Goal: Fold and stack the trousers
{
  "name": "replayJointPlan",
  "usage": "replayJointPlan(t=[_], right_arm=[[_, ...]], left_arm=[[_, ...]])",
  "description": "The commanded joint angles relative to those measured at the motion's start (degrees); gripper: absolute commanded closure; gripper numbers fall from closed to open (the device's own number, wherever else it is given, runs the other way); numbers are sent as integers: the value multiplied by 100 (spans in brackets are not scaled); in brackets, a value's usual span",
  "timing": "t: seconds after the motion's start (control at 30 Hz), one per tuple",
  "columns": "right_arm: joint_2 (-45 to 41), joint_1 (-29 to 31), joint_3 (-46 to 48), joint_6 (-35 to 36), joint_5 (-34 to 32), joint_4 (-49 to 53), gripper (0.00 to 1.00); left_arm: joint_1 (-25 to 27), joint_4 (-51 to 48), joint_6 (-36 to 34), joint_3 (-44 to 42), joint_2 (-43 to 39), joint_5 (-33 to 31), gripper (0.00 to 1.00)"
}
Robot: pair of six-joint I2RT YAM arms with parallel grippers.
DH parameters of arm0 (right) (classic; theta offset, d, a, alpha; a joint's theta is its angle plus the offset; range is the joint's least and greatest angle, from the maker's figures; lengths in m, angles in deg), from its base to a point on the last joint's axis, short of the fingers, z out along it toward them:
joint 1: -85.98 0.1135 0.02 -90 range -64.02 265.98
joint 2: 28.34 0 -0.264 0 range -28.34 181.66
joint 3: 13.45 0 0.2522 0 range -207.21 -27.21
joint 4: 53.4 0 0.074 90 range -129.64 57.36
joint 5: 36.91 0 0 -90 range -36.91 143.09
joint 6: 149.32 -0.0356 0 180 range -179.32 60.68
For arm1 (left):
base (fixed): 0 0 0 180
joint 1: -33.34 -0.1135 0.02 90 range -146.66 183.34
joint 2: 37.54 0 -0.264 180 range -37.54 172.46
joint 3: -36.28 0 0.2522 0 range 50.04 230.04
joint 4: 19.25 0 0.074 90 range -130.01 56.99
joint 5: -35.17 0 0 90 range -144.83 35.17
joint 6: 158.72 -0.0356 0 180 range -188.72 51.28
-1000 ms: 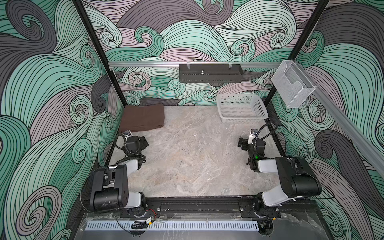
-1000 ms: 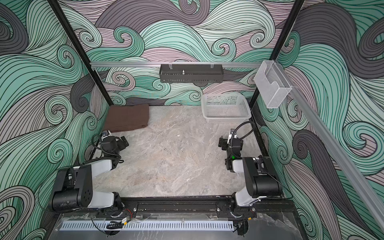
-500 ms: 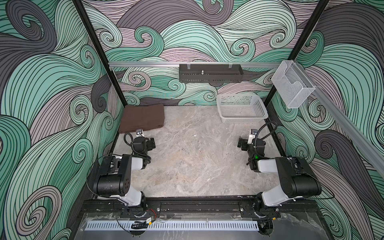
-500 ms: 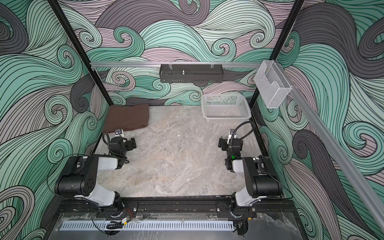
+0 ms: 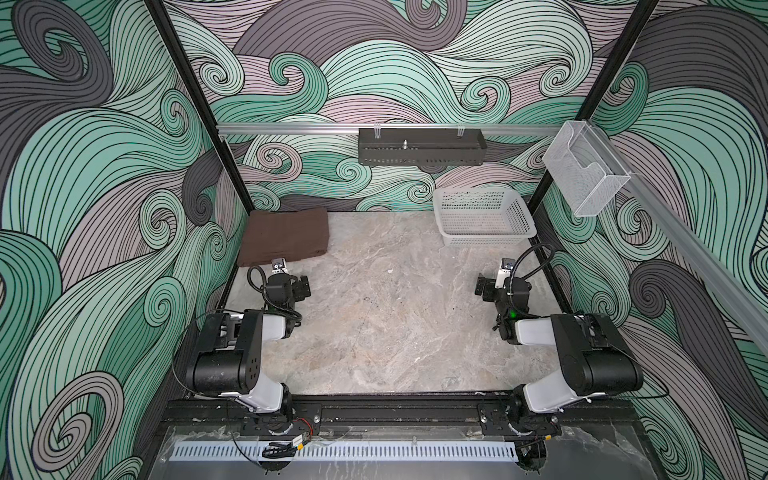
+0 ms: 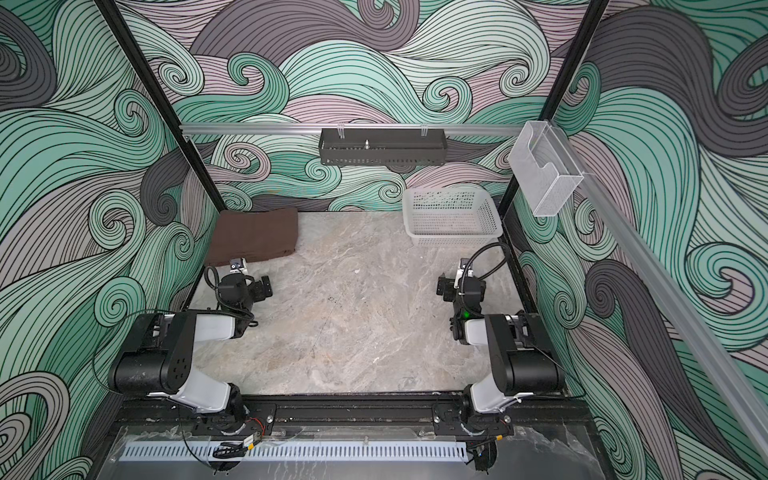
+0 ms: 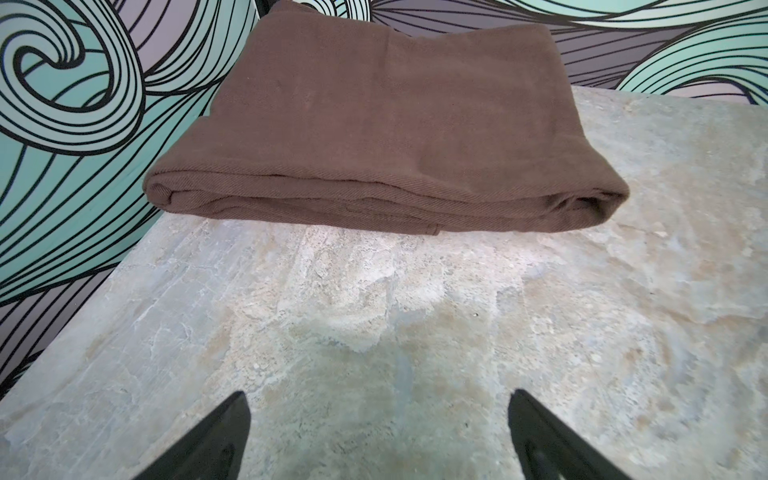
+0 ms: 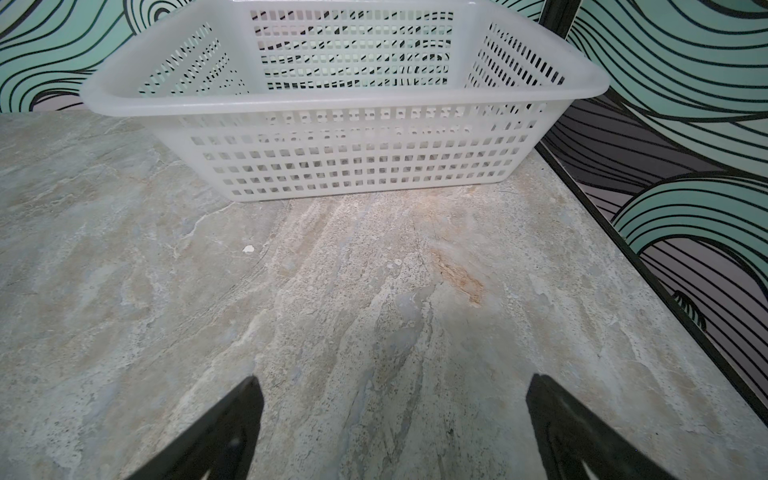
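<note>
Trousers lie folded; left pincer and right pincer gape wide, empty.

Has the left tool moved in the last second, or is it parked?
Yes. In a top view the left tool has shifted right, away from the side wall, and now sits before the middle of the near edge of the folded trousers, not touching them.
</note>
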State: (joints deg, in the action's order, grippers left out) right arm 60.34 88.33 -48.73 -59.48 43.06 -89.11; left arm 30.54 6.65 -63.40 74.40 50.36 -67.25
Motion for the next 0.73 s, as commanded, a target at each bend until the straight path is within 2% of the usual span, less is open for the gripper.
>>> replayJointPlan(t=[0.0, 0.7], right_arm=[[-45, 16, -106, 25, 52, -20, 1], [-59, 29, -97, 34, 32, -43, 1]], left_arm=[[17, -33, 11, 137, -107, -58, 1], [17, -28, 6, 139, -112, -58, 1]])
